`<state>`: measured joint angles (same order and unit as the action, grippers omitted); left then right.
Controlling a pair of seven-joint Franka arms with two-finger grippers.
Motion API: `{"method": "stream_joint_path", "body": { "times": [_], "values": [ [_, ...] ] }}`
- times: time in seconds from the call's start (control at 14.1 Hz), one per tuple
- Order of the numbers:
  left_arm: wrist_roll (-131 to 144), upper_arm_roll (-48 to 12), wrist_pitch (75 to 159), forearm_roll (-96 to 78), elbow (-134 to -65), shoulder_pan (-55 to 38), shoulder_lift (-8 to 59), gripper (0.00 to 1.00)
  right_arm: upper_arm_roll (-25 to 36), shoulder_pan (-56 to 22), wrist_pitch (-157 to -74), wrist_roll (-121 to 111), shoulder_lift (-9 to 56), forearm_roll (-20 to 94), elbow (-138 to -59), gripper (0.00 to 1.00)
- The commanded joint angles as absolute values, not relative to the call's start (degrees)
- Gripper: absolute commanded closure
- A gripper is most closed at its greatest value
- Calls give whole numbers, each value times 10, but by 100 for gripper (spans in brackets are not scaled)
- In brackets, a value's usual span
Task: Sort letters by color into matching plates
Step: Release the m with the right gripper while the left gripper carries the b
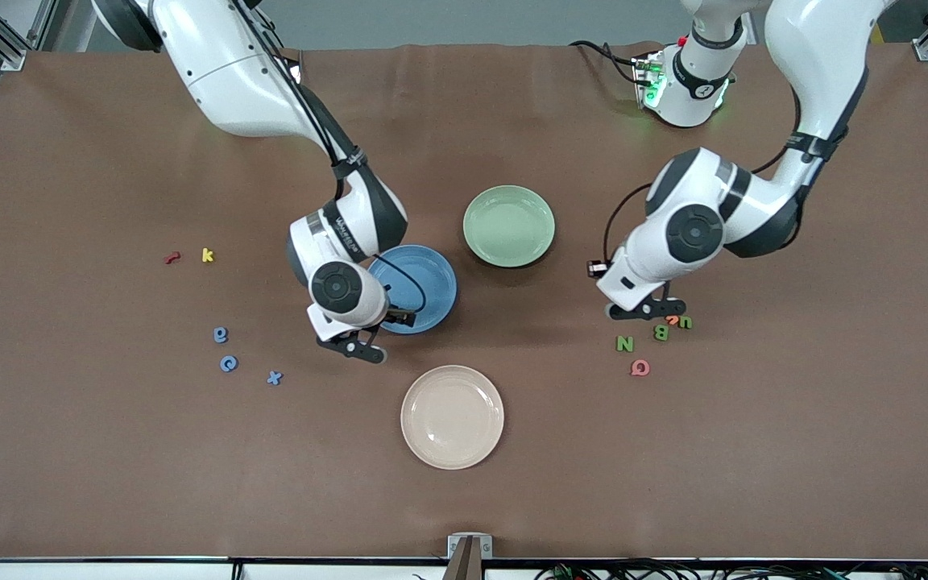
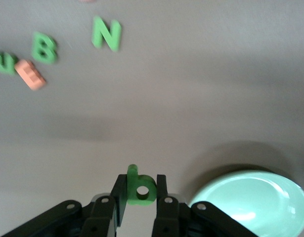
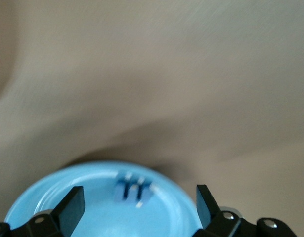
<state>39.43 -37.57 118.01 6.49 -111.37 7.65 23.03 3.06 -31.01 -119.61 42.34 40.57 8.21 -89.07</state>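
My left gripper (image 2: 140, 190) is shut on a green letter b (image 2: 140, 186) and hangs above the table (image 1: 648, 308), beside the pale green plate (image 2: 250, 205) (image 1: 509, 225). Green letters N (image 1: 625, 344), B (image 1: 660, 332) and u (image 1: 685, 322) lie close under it. My right gripper (image 3: 140, 202) is open over the blue plate (image 3: 53, 190) (image 1: 424, 282), and a blue letter (image 3: 133, 190) lies in the plate between the fingers. Three more blue letters (image 1: 221, 334) (image 1: 228, 363) (image 1: 274, 377) lie toward the right arm's end of the table.
A cream plate (image 1: 452, 416) sits nearer the front camera than the blue plate. An orange letter (image 1: 672, 320) and a pink Q (image 1: 640, 367) lie among the green letters. A red letter (image 1: 172, 258) and a yellow k (image 1: 207, 254) lie toward the right arm's end.
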Motion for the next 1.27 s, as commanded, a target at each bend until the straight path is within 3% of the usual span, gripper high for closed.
{"method": "stream_joint_path", "body": {
  "times": [0.0, 0.21, 0.64, 0.85, 0.99, 1.2],
  "values": [
    [494, -401, 1194, 66, -1131, 56, 236, 100, 27, -254, -1180, 339, 396, 85, -883, 0],
    [589, -400, 1224, 66, -1146, 6, 246, 100, 26, -186, -1179, 291, 395, 85, -879, 0],
    [732, -399, 1328, 70, -1191, -56, 274, 100, 27, -141, -1187, 273, 411, 49, -842, 0],
    [760, -397, 1375, 73, -1226, -76, 279, 99, 27, -128, -1216, 256, 420, 24, -839, 7],
    [767, -397, 1375, 74, -1228, -76, 289, 84, 27, -129, -1244, 255, 431, 24, -845, 17],
    [767, -396, 1375, 74, -1228, -76, 290, 33, 27, -129, -1263, 254, 451, 22, -845, 25]
  ]
}}
